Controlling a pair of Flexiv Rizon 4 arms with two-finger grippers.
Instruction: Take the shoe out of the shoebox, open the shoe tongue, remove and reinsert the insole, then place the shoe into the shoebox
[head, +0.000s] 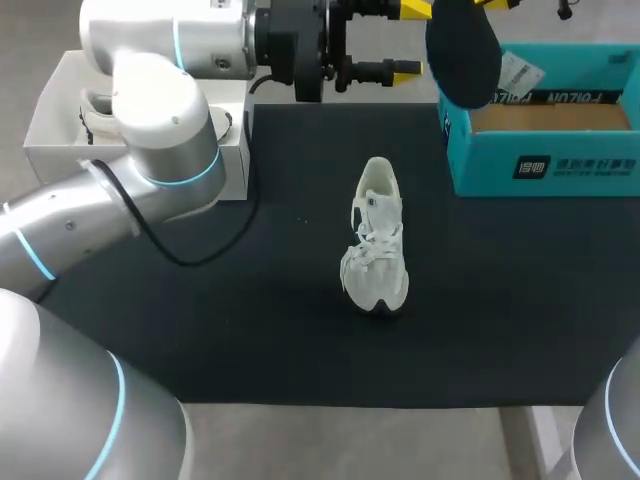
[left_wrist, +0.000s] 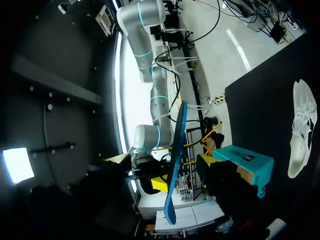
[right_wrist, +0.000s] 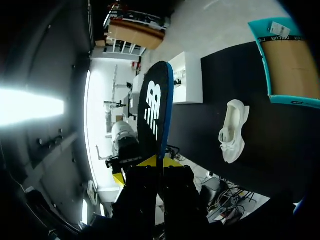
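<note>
Insole (right_wrist: 155, 110) base hidden in right jaws, shoebox (head: 545, 168) edge cropped

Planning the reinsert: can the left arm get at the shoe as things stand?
Probably yes. The left gripper is open, empty and raised; the shoe stands alone on the mat, nothing between them. The insole, held by the right gripper, is off to the side.

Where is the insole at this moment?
In the head view the insole is held in the air just left of the teal shoebox, beyond the white shoe. The right wrist view shows its end gripped by the fingers of the right gripper.
</note>
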